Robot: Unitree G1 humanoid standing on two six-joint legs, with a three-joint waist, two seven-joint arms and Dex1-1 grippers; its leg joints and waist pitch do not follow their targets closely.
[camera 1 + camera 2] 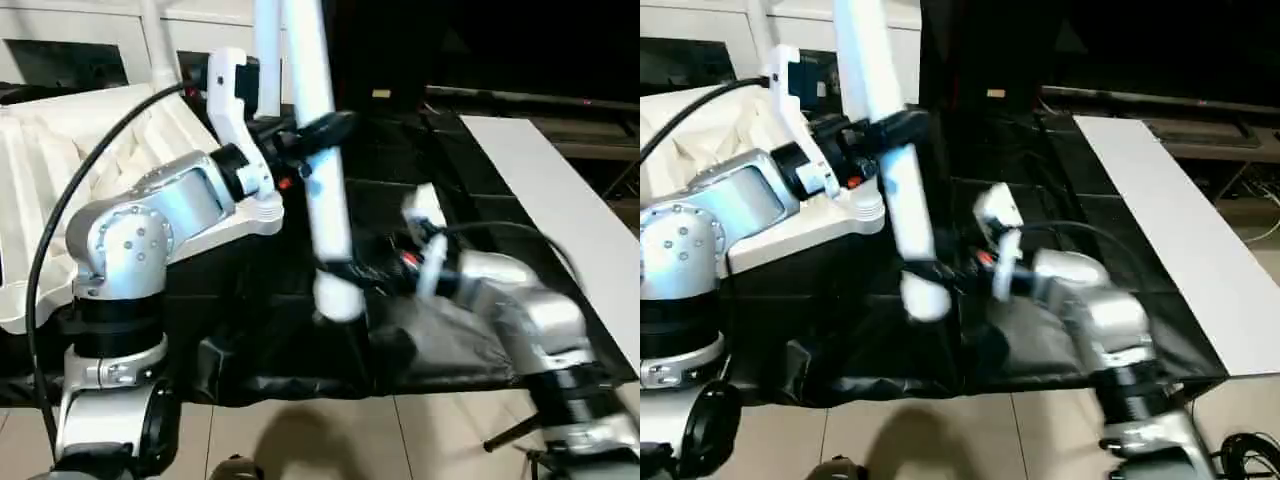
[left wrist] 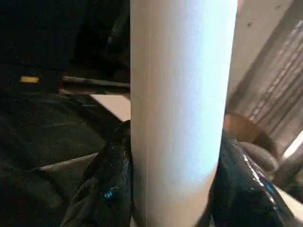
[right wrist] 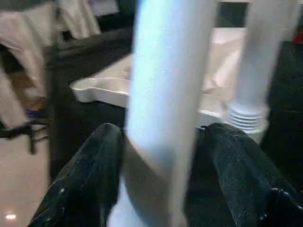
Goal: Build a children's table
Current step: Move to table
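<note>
The children's table top (image 1: 40, 150) lies upside down at the left, ribbed side up, with at least two white legs (image 1: 265, 50) standing on it; the right wrist view shows one leg's threaded base (image 3: 248, 116). A loose white leg (image 1: 330, 220) stands nearly upright over the black cloth. My left gripper (image 1: 318, 132) is shut on its middle, and both fingers (image 2: 104, 189) press against the leg (image 2: 180, 94). My right gripper (image 1: 345, 272) sits at the leg's lower end. There its fingers (image 3: 241, 179) stand on either side of the leg (image 3: 161, 94), with a dark gap on one side.
A long flat white board (image 1: 560, 210) lies along the right side of the black-covered work surface (image 1: 420, 340). A white cabinet (image 1: 60, 50) stands at the back left. Tiled floor (image 1: 330, 440) shows below the front edge.
</note>
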